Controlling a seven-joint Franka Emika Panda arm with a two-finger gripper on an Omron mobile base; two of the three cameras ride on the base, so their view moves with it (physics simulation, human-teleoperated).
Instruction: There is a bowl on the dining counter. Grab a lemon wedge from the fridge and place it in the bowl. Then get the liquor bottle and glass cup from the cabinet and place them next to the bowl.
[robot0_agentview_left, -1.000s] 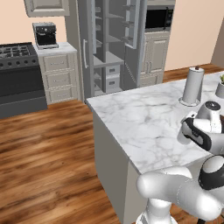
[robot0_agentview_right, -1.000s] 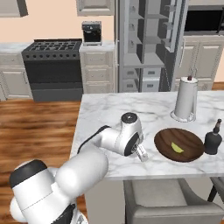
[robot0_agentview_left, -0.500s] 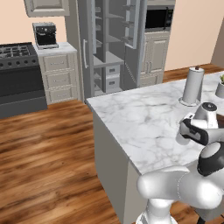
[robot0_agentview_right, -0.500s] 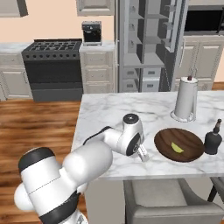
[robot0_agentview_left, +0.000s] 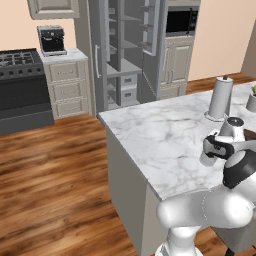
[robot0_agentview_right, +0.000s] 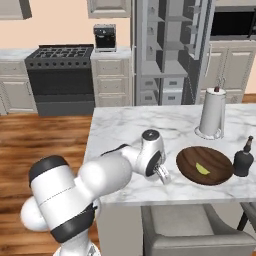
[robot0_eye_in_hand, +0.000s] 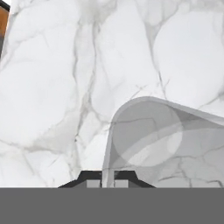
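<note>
The claw (robot0_eye_in_hand: 108, 181) is pinched nearly shut on the rim wall of the glass cup (robot0_eye_in_hand: 166, 140), one finger inside the wall and one outside, the tumbler hanging low over the marble worktop (robot0_agentview_right: 125, 130), and whether its base has touched down I cannot tell. In the right base view the glass cup (robot0_agentview_right: 163, 175) sits at about nine o'clock from the bowl (robot0_agentview_right: 205, 165), just beside its rim, with the lemon wedge (robot0_agentview_right: 202, 169) lying inside and the liquor bottle (robot0_agentview_right: 243, 160) at the bowl's three o'clock. So the spot looks right, and my read is that the coming move is only to release and lift clear without tipping the upright tumbler.
</note>
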